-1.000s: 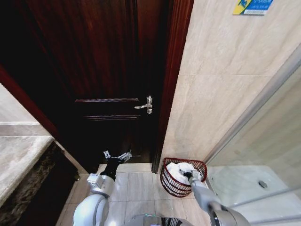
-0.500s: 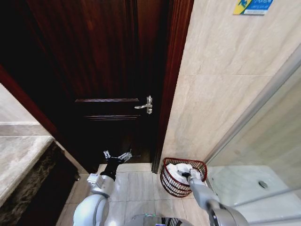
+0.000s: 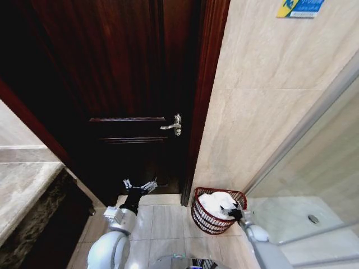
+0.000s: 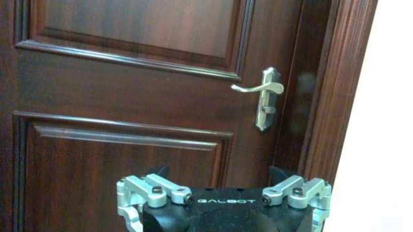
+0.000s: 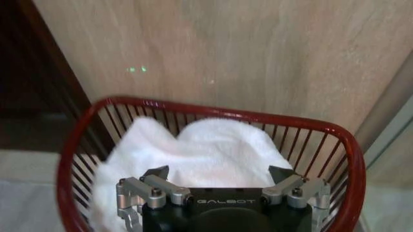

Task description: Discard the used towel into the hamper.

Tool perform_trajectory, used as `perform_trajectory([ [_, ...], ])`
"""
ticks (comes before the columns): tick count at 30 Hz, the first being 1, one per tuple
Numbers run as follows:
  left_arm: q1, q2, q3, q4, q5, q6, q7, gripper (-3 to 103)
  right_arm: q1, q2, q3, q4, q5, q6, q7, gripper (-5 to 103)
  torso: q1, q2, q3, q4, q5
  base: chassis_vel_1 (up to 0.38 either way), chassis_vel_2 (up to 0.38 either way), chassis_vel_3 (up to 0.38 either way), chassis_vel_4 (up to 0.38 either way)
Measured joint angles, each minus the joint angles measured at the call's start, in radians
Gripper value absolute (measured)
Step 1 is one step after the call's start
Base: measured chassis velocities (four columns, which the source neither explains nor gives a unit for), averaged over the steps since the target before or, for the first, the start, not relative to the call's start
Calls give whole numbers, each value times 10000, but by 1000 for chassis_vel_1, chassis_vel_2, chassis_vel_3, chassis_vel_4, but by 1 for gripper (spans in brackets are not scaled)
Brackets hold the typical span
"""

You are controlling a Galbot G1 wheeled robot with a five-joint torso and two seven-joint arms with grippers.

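The left pincer point(image 3: 139, 186) is hanging idle before the dark door point(image 3: 129, 84), fingers spread apart and empty. Further right, the white towel point(image 3: 216, 203) is lying bunched inside the hamper point(image 3: 203, 219) against the tiled wall. The right pincer point(image 3: 235, 213) is hovering at the hamper's near rim, jaws apart, gripping nothing, the towel directly beyond them; this arm is much the nearer.

My right pincer point(image 5: 219, 175) body blocks the towel's point(image 5: 193, 152) near part, and the hamper point(image 5: 213, 113) is cropped at six o'clock.
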Motion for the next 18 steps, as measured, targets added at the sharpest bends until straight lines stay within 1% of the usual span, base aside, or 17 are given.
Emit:
perform_trajectory([
  [1, 0, 1, 1, 0, 0, 0, 0, 100, -60, -70, -31, 217, 231, -242, 18, 100, 0, 0, 0, -1, 0, 0, 0, 0, 0],
  [2, 0, 1, 1, 0, 0, 0, 0, 100, -60, -70, -31, 217, 231, -242, 18, 100, 0, 0, 0, -1, 0, 0, 0, 0, 0],
  [3, 0, 0, 0, 0, 0, 0, 0, 100, -154, -248, -191, 714, 912, -834, 157, 100, 0, 0, 0, -2, 2, 0, 0, 0, 0],
  [4, 0, 1, 0, 0, 0, 0, 0, 100, -115, -353, -407, 944, 1393, -1279, 385, 100, 0, 0, 0, -2, -4, 0, 0, 0, 0],
  [5, 1, 0, -1, 0, 0, 0, -1, 100, 25, -390, -643, 939, 1671, -1578, 579, 100, 0, 0, 0, -2, -3, 0, 0, 0, 0],
  [6, 1, 0, -1, 0, 0, 0, -1, 100, 25, -390, -643, 939, 1671, -1578, 579, 100, 0, 0, 0, -2, -3, 0, 0, 0, 0],
  [7, 0, 1, 3, 0, 0, 0, 1, 100, 242, -383, -874, 745, 1824, -1772, 731, 100, 0, 0, 0, -1, 4, 0, 0, 0, 0],
  [8, 1, 1, 1, 0, 0, 0, 0, 100, 573, -322, -1101, 316, 1986, -1941, 891, 100, 0, 0, 0, 1, 5, 0, 0, 0, 0],
  [10, 1, 2, 2, 0, 0, 0, 2, 100, 1263, -48, -1406, -696, 2320, -2258, 1163, 100, 1, -1, 0, -1, 1, 0, 0, 0, 0],
  [11, 1, 2, 2, 0, 0, 0, 2, 100, 1263, -48, -1406, -696, 2320, -2258, 1163, 100, 1, -1, 0, -1, 1, 0, 0, 0, 0],
  [13, 0, -1, 1, 0, 0, 0, 0, 100, 1961, 269, -1647, -1768, 2422, -2405, 1349, 100, 3, -1, 1, -1, 6, 0, 0, 0, 0],
  [15, 0, 0, -1, 0, 0, 0, -1, 100, 2630, 531, -1794, -2747, 2171, -2438, 1387, 100, 3, 0, 0, -1, -6, 0, 0, 0, 0],
  [16, 0, 0, -1, 0, 0, 0, -1, 100, 2630, 531, -1794, -2747, 2171, -2438, 1387, 100, 3, 0, 0, -1, -6, 0, 0, 0, 0],
  [17, 0, 1, 0, 0, 0, 0, 0, 100, 2978, 664, -1831, -3292, 1881, -2379, 1366, 100, 2, -1, 0, 0, 0, 0, 0, 0, 0],
  [18, 1, 1, 1, 0, 0, 0, 0, 100, 3427, 831, -1840, -4037, 1458, -2154, 1271, 100, 2, -1, 1, -3, 2, 0, 0, 0, 0],
])
